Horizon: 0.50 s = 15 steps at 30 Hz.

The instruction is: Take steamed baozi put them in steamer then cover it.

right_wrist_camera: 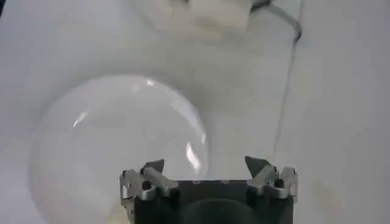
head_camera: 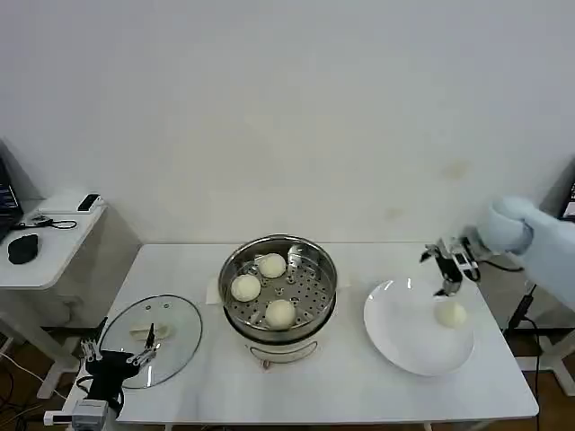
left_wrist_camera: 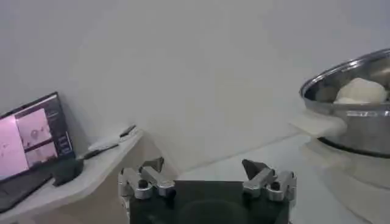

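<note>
The steel steamer (head_camera: 316, 262) stands mid-table on its whitish base and holds three baozi (head_camera: 272, 265), (head_camera: 245, 287), (head_camera: 280, 312). A fourth baozi (head_camera: 450, 313) lies on the white plate (head_camera: 404, 337) at the right. My right gripper (head_camera: 445, 271) hovers open well above and behind that baozi, over the plate's (right_wrist_camera: 116, 140) far edge, with nothing between its fingers (right_wrist_camera: 153, 165). The glass cover (head_camera: 175, 337) with its cream handle (head_camera: 148, 330) lies flat at the front left. My left gripper (head_camera: 119, 352) hovers open at the cover's near edge. The left wrist view shows the steamer (left_wrist_camera: 359, 109) and one baozi (left_wrist_camera: 362, 90).
A side table (head_camera: 54, 242) left of the work table carries a laptop (left_wrist_camera: 30, 140), a mouse (head_camera: 22, 247) and a phone (head_camera: 88, 202). A wall closes the back. A cable (right_wrist_camera: 286, 91) runs past the plate on the right.
</note>
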Tool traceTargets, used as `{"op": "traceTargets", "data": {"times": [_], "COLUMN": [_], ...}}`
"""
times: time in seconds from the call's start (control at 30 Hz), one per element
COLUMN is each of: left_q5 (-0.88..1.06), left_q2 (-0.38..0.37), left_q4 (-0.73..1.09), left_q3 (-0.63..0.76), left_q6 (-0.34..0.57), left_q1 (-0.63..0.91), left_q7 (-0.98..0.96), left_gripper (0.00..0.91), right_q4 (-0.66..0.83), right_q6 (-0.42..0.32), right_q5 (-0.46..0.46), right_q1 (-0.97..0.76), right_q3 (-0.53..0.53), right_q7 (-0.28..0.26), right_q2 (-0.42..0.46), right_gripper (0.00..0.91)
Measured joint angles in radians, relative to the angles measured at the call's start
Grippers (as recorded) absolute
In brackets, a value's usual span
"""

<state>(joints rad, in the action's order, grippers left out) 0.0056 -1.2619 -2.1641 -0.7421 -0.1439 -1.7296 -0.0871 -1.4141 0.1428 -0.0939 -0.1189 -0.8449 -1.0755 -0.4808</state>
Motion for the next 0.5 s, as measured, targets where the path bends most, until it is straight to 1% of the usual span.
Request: {"op": "traceTargets", "data": {"times": [0.23,0.5], "left_q5": [0.004,0.005], "left_q2": [-0.001,-0.001], "left_q4": [0.000,0.002], "left_q3": [0.004,-0.005], "left_q6": [0.000,0.000], "left_q1": [-0.006,-0.010], "left_q7": [0.000,0.000], "left_gripper": [0.907,0.907], "right_q4": [0.029,0.092], "right_q6": [-0.009,-0.021], "right_q5": [-0.072,-0.138], "right_q1": [0.148,0.236], "right_q3": [0.113,0.191], "right_q7": [0.007,0.012], "right_q2": [0.017,-0.008], "right_gripper": [0.907,0.907]}}
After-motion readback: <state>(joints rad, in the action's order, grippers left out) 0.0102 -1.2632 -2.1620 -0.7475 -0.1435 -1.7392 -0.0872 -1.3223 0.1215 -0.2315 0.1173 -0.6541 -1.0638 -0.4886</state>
